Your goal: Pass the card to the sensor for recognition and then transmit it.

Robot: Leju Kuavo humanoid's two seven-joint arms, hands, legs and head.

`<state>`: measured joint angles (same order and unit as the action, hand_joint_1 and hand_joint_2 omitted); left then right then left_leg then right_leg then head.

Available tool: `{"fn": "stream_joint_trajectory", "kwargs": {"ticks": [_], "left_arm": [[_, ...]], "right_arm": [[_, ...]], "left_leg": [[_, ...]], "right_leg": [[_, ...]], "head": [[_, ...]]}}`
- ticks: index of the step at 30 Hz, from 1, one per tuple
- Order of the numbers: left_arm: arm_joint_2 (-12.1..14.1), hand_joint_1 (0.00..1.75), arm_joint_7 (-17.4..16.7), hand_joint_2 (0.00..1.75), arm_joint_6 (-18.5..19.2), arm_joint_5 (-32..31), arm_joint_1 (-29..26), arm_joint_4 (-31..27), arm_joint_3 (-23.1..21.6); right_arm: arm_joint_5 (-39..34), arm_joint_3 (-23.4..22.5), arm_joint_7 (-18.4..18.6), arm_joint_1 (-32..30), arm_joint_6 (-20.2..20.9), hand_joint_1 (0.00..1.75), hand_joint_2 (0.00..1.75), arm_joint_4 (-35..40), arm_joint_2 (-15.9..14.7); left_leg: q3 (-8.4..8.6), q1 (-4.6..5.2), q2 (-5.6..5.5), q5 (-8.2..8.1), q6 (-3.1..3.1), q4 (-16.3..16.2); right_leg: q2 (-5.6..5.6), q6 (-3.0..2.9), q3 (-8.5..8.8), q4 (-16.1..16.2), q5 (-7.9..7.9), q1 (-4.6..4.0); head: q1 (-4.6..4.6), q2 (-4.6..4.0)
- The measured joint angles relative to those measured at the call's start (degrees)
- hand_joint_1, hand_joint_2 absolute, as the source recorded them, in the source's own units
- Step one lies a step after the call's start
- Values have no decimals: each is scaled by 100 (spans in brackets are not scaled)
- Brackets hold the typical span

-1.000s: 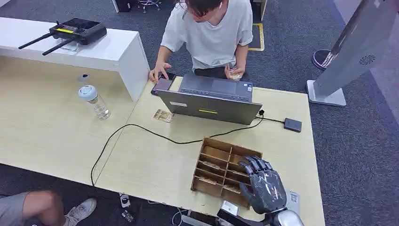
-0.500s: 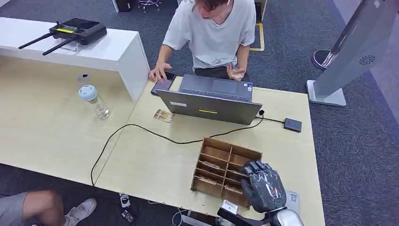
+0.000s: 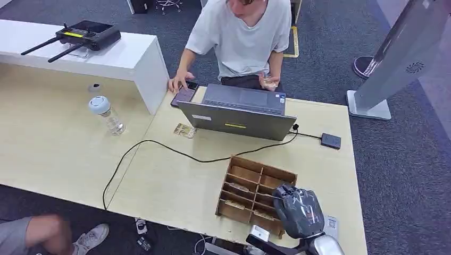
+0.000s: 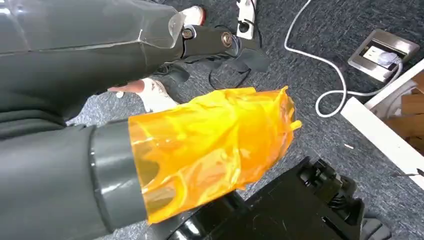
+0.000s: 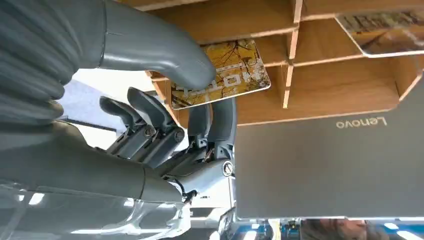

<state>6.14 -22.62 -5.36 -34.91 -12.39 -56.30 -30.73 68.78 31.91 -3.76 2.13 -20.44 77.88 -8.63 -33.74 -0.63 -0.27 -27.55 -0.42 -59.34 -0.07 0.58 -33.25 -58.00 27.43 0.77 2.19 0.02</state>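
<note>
Grey office carpet surrounds a pale wooden desk (image 3: pixel 175 180), at whose near right corner the right hand (image 3: pixel 299 211) is seen over a slotted wooden tray (image 3: pixel 240 183). A yellow printed card (image 5: pixel 227 75) is pinched in that hand between the thick grey thumb (image 5: pixel 165 55) and the darker fingers (image 5: pixel 220 122) beneath it, as shown in the right wrist view; the card is held at the tray's compartments, with its long axis running roughly across the thumb tip and along the tray's dividers. More cards are seen lying in the neighbouring slots.

From the hand outward, the small dark sensor (image 3: pixel 331 141) is found toward the desk's far right edge, cabled to the open laptop (image 3: pixel 239 114) that stands beyond the tray at the far edge. The sensor lies ahead of the right hand and slightly to its right, well apart from it, with only bare desk between; the right arm is judged by far the nearer. A person (image 3: pixel 242 37) is seated behind the laptop, one hand on a phone (image 3: pixel 183 95).

The left hand (image 4: pixel 215 145) is seen wrapped in orange film and hanging low over the carpet beside the desk; whether its fingers are curled or spread cannot be told. The grip on the card is judged to be closing, the lift from the tray not yet begun.
</note>
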Motion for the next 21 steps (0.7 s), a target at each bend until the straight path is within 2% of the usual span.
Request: {"fn": "stream_joint_trajectory", "kwargs": {"ticks": [6,21], "left_arm": [[2,0,20,0,-11,30,30,0,-9],[26,0,74,0,-70,114,29,0,-20]], "right_arm": [[-114,0,-173,50,-227,175,175,166,-2],[-675,-17,-679,95,-533,175,175,1586,-70]], "left_leg": [[0,0,0,0,0,0],[0,0,0,0,0,0]], "right_leg": [[0,0,0,0,0,0],[0,0,0,0,0,0]], "head": [[0,0],[0,0]]}}
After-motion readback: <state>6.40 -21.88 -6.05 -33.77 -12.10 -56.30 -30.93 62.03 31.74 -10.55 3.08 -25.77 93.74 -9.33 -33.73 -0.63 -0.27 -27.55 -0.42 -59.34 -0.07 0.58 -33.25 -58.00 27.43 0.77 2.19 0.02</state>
